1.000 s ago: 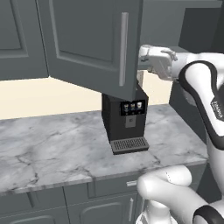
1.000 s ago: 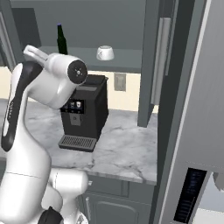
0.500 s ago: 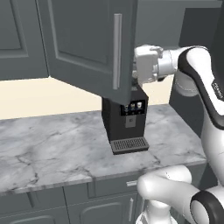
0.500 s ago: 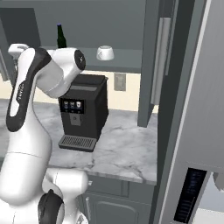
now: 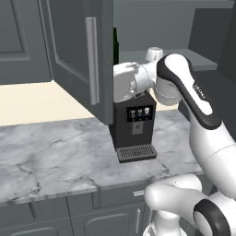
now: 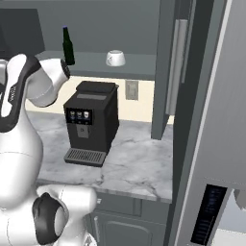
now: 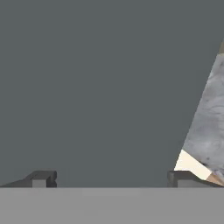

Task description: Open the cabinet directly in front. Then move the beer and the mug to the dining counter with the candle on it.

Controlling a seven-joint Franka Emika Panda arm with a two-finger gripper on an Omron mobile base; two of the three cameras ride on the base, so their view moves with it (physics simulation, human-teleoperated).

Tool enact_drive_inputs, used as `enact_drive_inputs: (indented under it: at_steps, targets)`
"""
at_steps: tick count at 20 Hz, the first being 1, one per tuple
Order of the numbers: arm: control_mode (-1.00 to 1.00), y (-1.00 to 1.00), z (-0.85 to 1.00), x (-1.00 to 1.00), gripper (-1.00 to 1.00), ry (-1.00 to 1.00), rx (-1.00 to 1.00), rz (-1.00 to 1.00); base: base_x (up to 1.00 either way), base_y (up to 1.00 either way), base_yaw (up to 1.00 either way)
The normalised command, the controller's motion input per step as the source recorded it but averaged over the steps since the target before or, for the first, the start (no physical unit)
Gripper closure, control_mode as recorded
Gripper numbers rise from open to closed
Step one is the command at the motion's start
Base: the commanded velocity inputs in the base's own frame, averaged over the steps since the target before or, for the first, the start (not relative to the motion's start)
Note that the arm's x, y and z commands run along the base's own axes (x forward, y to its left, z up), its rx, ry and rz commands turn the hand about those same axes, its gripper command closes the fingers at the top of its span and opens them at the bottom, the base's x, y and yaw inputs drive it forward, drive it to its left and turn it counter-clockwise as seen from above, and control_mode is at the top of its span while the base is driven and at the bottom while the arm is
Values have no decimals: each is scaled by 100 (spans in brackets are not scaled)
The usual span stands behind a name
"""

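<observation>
Nearest the base, the marble worktop [image 5: 55, 161] ran along the wall above the low cabinets, and a black coffee machine [image 6: 90, 122] stood toward its back edge, under the shelf of the cabinet [image 5: 78, 55].

Above the machine, the arm reached to the inner face of the swung-out left door. The gripper [image 7: 111, 178] faced the flat grey panel at close range, its fingertips [image 7: 41, 178] spread as wide as they go with nothing between them. That pose suggested a push on the door's back to swing it wider, not a pull on the silver bar handle [image 5: 92, 60], which sat on the outer face, away from the hand.

Farther back, the open cabinet showed its grey shelf. The beer [image 6: 67, 46] stood upright near the shelf's left end, just above the robot's wrist, and the mug [image 6: 115, 58] sat nearer the shelf's middle, well apart from the bottle. Both were close to the front edge, which should make them easy to reach once the door was out of the way. The right door [image 6: 178, 57] stood edge-on beside the shelf's right end.

With the doors open, the first step looked nearly done; neither item had been taken yet.
</observation>
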Motion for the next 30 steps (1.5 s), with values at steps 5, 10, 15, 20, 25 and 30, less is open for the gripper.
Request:
enact_drive_inputs:
  at_steps: [5, 10, 15, 20, 25, 30]
  targets:
    - [-100, 100, -36, -32, -100, -2, 0, -3, 0, 0, 0]
    - [-100, 92, -7, -33, -100, -9, 5, -21, 0, 0, 0]
    - [-100, -30, 2, 3, -100, -4, -1, 0, 0, 0, 0]
    - [-100, -100, 24, 0, -100, -17, -33, -4, 0, 0, 0]
    - [-100, -100, 33, 2, -100, -11, -41, -9, 0, 0, 0]
    - [-100, -100, 30, 22, -100, -8, -26, -17, 0, 0, 0]
